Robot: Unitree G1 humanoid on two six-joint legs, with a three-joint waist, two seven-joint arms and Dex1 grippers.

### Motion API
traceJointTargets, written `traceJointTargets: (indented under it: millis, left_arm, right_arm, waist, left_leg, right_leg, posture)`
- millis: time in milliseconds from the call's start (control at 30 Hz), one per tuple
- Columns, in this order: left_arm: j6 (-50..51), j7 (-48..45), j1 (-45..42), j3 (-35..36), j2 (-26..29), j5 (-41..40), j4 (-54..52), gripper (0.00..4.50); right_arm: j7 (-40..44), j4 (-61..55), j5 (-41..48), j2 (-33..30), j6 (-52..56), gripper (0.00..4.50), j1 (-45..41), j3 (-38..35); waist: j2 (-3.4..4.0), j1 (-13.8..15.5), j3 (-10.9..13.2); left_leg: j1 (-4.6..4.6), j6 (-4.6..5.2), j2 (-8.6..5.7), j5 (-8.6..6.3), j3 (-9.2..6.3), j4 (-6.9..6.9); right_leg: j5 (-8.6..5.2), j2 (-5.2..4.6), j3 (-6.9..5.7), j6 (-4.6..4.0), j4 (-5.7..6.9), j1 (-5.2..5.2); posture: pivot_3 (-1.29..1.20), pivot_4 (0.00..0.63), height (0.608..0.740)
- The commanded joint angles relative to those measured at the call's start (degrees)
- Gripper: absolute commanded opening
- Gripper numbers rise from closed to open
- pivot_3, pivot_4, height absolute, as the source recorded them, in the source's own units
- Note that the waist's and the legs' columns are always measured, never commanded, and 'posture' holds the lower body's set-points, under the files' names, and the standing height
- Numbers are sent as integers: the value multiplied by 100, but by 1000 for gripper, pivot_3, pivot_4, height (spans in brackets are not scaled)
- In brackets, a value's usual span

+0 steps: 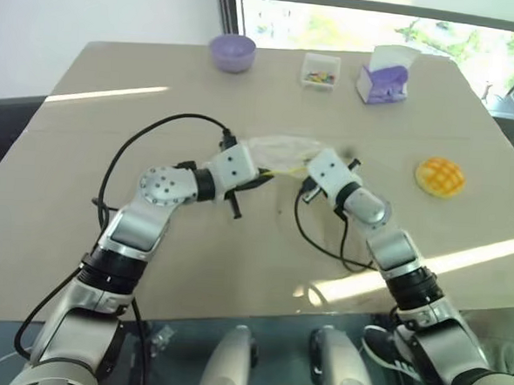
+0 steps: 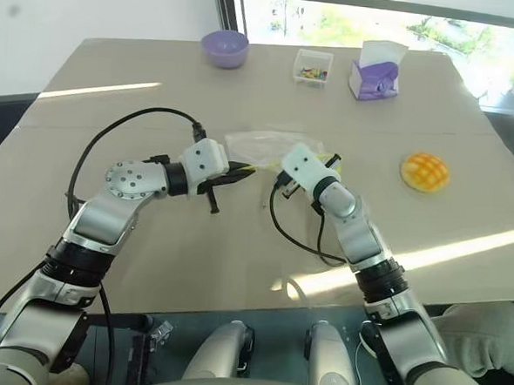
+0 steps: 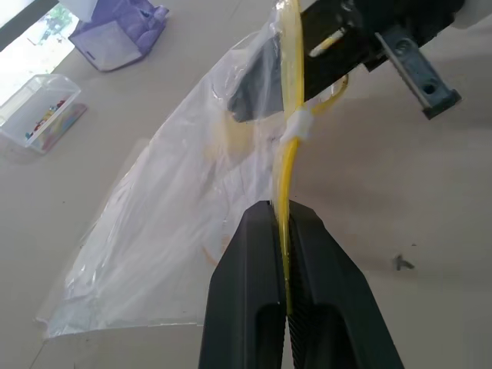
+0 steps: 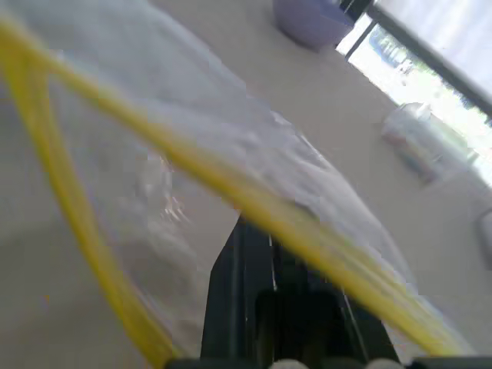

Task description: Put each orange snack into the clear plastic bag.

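Note:
The clear plastic bag (image 1: pixel 281 148) lies crinkled at the middle of the table, its yellow strip stretched between my two grippers. My left gripper (image 3: pixel 284 219) is shut on the yellow strip at the bag's left end. My right gripper (image 4: pixel 257 231) is shut, its fingers pushed in behind the same strip at the bag's right end, facing the left one from a short distance. One orange snack (image 1: pixel 439 177), round with a criss-cross top, rests on the table well to the right of the bag, apart from both grippers.
At the far edge of the table (image 1: pixel 80 234) stand a purple bowl (image 1: pixel 232 51), a small clear box of colourful bits (image 1: pixel 320 71) and a purple-and-white tissue box (image 1: pixel 386 78). Black cables loop off both wrists over the table.

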Motion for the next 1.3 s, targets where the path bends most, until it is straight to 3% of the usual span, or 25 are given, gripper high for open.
traceJointTargets:
  millis: [33, 67, 333, 633, 867, 1067, 1300]
  left_arm:
    - [126, 81, -27, 202, -21, -38, -125, 167]
    - [164, 81, -11, 202, -26, -47, -150, 167]
    - [448, 123, 65, 179, -83, -53, -224, 167]
    - [1331, 329, -30, 151, -224, -13, -81, 167]
    - [1463, 362, -275, 310, -289, -111, -37, 167]
    - [1438, 265, -437, 471, -212, -207, 44, 167]
    - [1279, 227, -539, 483, -186, -159, 271, 167]
  right_arm:
    - [-41, 243, -511, -122, -628, 552, -155, 324]
    - [20, 304, -552, -140, -679, 763, -163, 352]
    - [-201, 398, -866, -196, -882, 4396, -169, 201]
    - [626, -677, -276, -656, -633, 4396, 182, -438]
    - [1133, -1678, 927, -781, 169, 4464, 742, -1579]
    - [386, -1223, 1380, -773, 1068, 4464, 1070, -2881]
    - [-680, 417, 1786, -634, 1381, 4464, 580, -3804]
  waist:
    - [0, -10, 0]
    - [0, -11, 0]
    - [-1, 8, -1]
    - [-1, 28, -1]
    - [-1, 43, -1]
    - [-1, 56, -1]
    - [0, 22, 0]
  left_leg:
    - [1, 0, 2, 0, 0, 0]
    - [0, 0, 3, 0, 0, 0]
    - [0, 0, 2, 0, -1, 5]
    - [-4, 1, 1, -1, -1, 9]
    - [-3, 2, 2, -1, -4, 12]
    - [-2, 2, 1, -2, -3, 14]
    - [1, 3, 1, -1, 2, 14]
  right_leg:
    - [0, 2, 0, 0, 0, 0]
    - [0, 2, 0, 0, 1, 0]
    - [0, 1, 1, 0, 3, 2]
    - [0, 0, 0, 0, 4, 2]
    - [0, 1, -2, 0, 5, 5]
    - [1, -1, -1, 0, 5, 8]
    - [1, -1, 2, 0, 6, 10]
  posture:
    - [0, 150, 740]
    - [0, 150, 740]
    - [0, 150, 740]
    - [0, 150, 740]
    - [0, 150, 740]
    - [0, 150, 740]
    - [0, 150, 740]
